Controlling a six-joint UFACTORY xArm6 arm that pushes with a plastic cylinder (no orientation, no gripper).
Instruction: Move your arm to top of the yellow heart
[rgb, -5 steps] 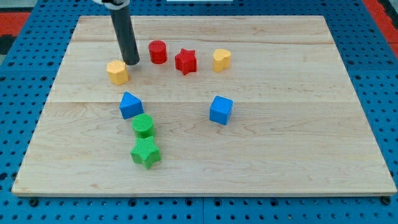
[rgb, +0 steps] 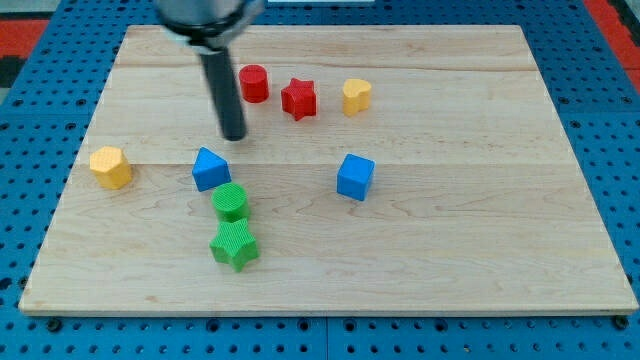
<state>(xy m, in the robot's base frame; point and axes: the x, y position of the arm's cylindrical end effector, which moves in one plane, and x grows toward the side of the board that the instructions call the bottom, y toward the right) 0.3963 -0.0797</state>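
Observation:
The yellow heart (rgb: 356, 96) lies near the view's top, right of the red star (rgb: 298, 98). My tip (rgb: 235, 137) rests on the board well to the left of and below the heart, apart from it. The tip is just above and right of the blue triangular block (rgb: 210, 169) and below the red cylinder (rgb: 253, 83). The red cylinder and red star lie between the tip and the heart.
A second yellow block (rgb: 110, 167) lies near the board's left edge. A blue cube (rgb: 355, 177) sits below the heart. A green cylinder (rgb: 231, 202) and green star (rgb: 234, 245) sit below the blue triangular block. The wooden board (rgb: 480, 250) lies on a blue pegboard.
The yellow block on the left has slid down and left towards the board's edge. My tip has moved down and slightly right, towards the blue triangular block.

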